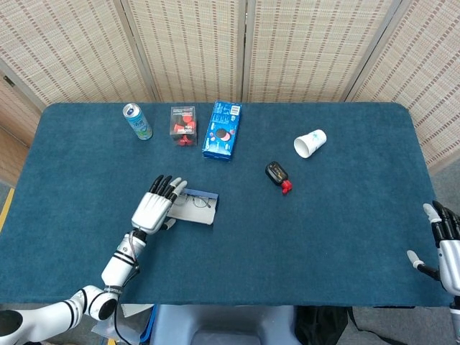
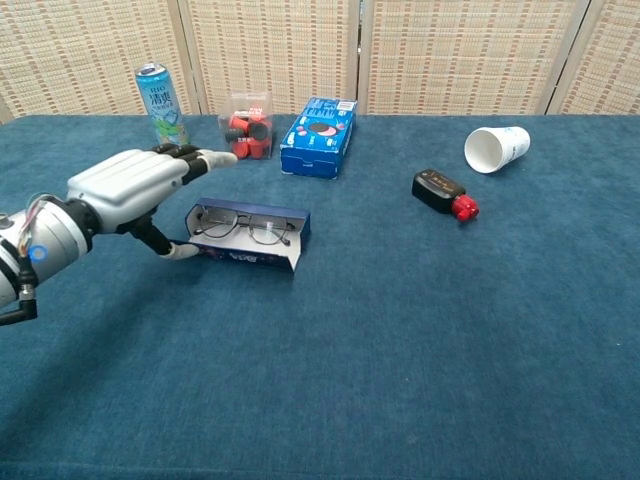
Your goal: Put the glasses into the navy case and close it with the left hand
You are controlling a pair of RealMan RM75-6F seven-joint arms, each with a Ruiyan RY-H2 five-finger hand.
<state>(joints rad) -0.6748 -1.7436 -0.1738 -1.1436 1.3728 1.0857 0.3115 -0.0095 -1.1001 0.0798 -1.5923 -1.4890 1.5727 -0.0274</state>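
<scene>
The navy case [image 1: 195, 208] lies left of the table's middle, with the glasses [image 1: 198, 202] inside it. In the chest view the case [image 2: 250, 257] shows its lid flap raised partway, and the glasses [image 2: 251, 232] sit behind it. My left hand [image 1: 157, 206] is at the case's left end with fingers stretched out over it. Its thumb [image 2: 178, 250] touches the flap's left edge, and the hand [image 2: 130, 187] grips nothing. My right hand [image 1: 447, 245] hovers at the table's right edge with fingers apart and nothing in it.
Along the back stand a drink can [image 1: 136, 121], a clear box of red pieces [image 1: 184, 125] and a blue carton [image 1: 222, 130]. A white paper cup [image 1: 310, 143] lies on its side at the right. A small black and red object [image 1: 278, 176] lies near the middle.
</scene>
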